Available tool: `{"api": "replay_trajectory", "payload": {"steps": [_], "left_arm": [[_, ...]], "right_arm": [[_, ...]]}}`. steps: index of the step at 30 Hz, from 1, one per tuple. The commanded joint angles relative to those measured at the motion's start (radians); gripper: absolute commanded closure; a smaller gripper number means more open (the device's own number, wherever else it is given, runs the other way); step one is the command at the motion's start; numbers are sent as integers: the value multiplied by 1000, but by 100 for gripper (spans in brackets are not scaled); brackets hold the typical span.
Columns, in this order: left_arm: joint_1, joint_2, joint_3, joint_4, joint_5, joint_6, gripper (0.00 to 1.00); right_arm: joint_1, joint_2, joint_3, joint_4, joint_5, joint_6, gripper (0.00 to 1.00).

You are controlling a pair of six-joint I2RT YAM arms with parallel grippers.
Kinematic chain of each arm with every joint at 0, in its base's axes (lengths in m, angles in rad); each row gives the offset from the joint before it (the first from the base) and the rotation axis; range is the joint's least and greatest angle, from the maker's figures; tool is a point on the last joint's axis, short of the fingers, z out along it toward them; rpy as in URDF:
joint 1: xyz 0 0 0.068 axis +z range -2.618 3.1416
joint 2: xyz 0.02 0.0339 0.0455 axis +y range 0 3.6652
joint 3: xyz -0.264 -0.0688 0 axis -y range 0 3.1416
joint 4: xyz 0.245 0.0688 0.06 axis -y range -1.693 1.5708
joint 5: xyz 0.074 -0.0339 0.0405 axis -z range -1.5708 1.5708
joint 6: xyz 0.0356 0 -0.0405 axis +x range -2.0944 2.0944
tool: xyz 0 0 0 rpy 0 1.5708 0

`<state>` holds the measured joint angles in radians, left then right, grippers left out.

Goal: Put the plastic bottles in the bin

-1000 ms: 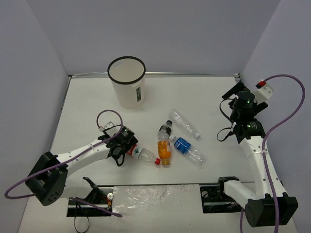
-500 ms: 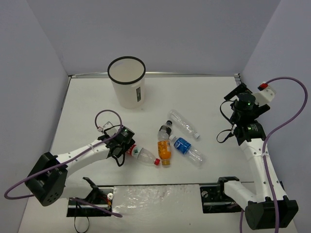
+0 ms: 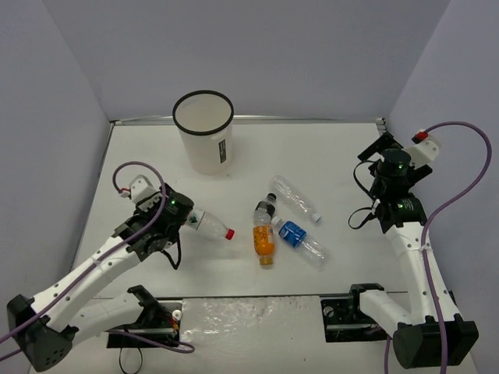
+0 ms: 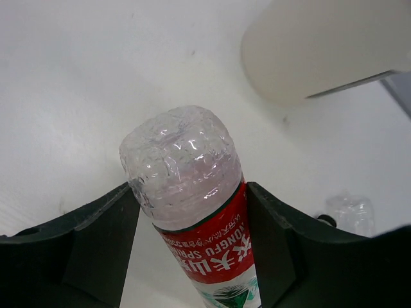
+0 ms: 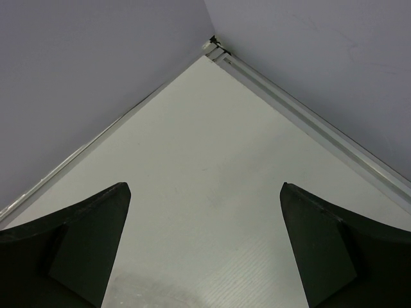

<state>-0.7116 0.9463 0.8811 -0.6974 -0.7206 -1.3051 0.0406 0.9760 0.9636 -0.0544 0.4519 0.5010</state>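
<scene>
So our left gripper (image 3: 189, 221) is clamped on the red-labelled bottle (image 3: 209, 227), gripping it near its base end. The wrist view shows both jaws snug against its sides, with the ribbed clear bottom poking up past them. From above, the bottle sticks out sideways from the gripper, with its red cap (image 3: 229, 234) pointing right toward the rest of the pile. It's fully clear of the table (image 3: 327, 156). The bin (image 3: 207, 152) stands upright at the far side, well apart from the held bottle, and shows as a blurry white shape in the top right of the left wrist view. The other three bottles are lying flat mid-table. The orange-filled bottle (image 3: 263, 241) has a black cap. The blue-labelled bottle (image 3: 300, 238) is just to the right of the orange one. The white-capped bottle (image 3: 295, 196) lies at an angle behind them. Our right gripper (image 5: 204, 205) hangs near the far right corner, jaws wide apart with only bare table showing between them.
</scene>
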Motion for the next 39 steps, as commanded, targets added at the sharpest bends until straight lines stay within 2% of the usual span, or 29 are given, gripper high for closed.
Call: {"api": "replay_trajectory", "payload": {"steps": [1, 4, 7, 9, 12, 16, 21, 25, 28, 34, 37, 39], "left_arm": [[0, -79, 140, 247, -194, 401, 100], [0, -58, 224, 461, -198, 637, 100], [1, 26, 360, 641, -189, 874, 100], [3, 116, 475, 743, -185, 1023, 100], [33, 228, 595, 804, -169, 1132, 100], [113, 418, 771, 850, -148, 1177, 100], [249, 610, 951, 873, -18, 1164, 100], [267, 727, 1034, 962, -28, 1252, 100], [277, 795, 1086, 991, -40, 1320, 100], [305, 964, 1201, 1017, -48, 1357, 100], [307, 1008, 1247, 1001, -68, 1374, 92], [309, 1027, 1264, 995, -79, 1381, 84]], "right_arm": [[4, -8, -17, 195, -291, -123, 0], [4, -5, -58, 308, -523, -192, 0], [10, 60, -52, 348, -828, -259, 0], [21, 107, -15, 311, -891, -288, 0], [53, 209, 19, 251, -955, -348, 0], [137, 300, 63, 190, -928, -440, 0], [234, 375, 95, 135, -908, -581, 0], [256, 449, 112, 84, -915, -655, 0], [277, 507, 127, 69, -857, -686, 0], [289, 636, 156, 65, -781, -718, 0], [289, 699, 178, 64, -794, -724, 0], [291, 736, 188, 65, -808, -722, 0]]}}
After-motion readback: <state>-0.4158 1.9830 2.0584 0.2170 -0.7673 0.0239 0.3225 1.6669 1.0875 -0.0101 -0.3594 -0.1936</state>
